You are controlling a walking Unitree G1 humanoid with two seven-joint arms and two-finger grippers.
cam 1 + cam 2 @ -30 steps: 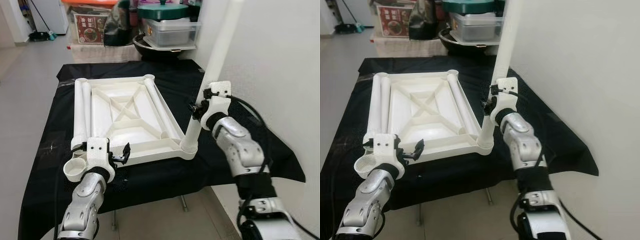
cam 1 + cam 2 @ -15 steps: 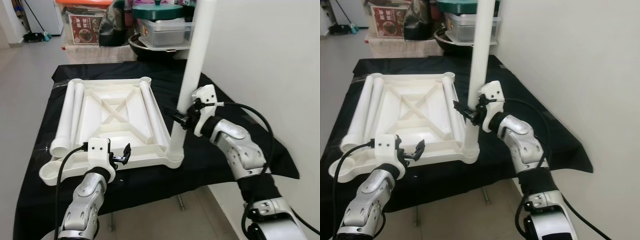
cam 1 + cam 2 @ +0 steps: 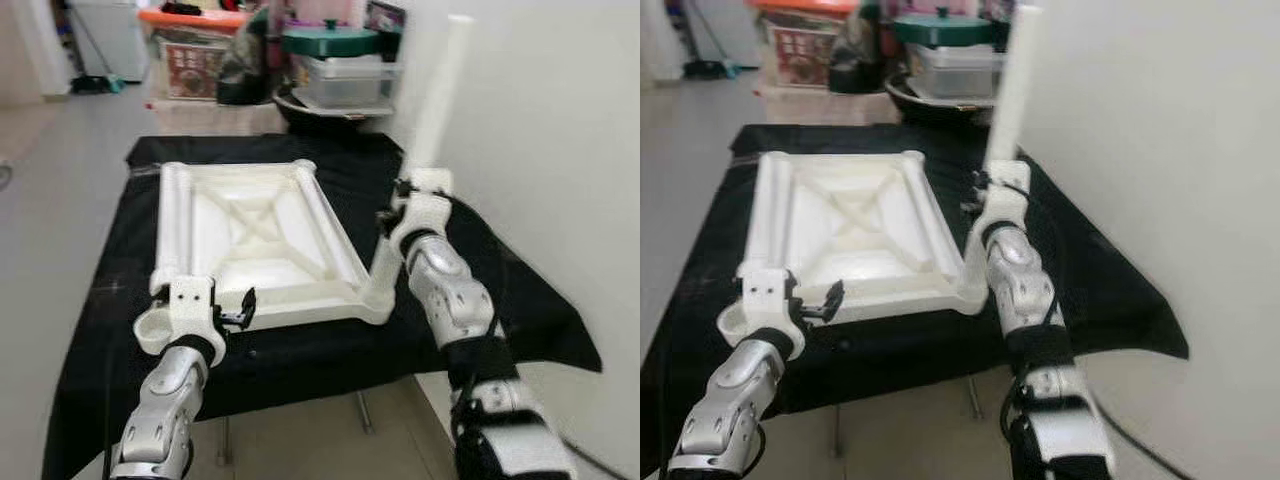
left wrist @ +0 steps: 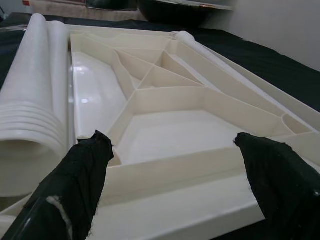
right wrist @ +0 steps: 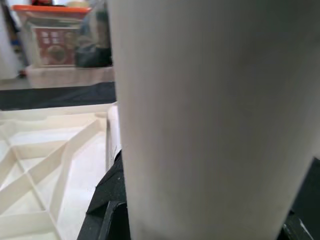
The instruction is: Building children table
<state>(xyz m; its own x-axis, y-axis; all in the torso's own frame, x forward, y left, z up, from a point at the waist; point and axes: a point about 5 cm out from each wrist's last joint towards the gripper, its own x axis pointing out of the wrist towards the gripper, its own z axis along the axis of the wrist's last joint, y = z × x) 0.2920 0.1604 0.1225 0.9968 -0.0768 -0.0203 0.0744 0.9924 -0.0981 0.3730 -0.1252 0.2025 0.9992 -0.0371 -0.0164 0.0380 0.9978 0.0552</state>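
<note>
White plastic table leg (image 3: 432,110) rises from the near right corner of the inverted tabletop (image 3: 262,238), tilted right, right gripper (image 3: 392,222) jaws grasping it. Left gripper (image 3: 243,306) jaws gape at the tabletop's near edge.

I see a desk (image 3: 300,360) draped in black cloth, standing on a pale grey floor (image 3: 50,190). A plain white wall (image 3: 560,150) runs along my right side. Beyond the desk sit a clear storage box with an orange lid (image 3: 195,55), a green-lidded pot (image 3: 330,40) on a clear container (image 3: 345,78), and a dark wok (image 3: 310,108).
</note>
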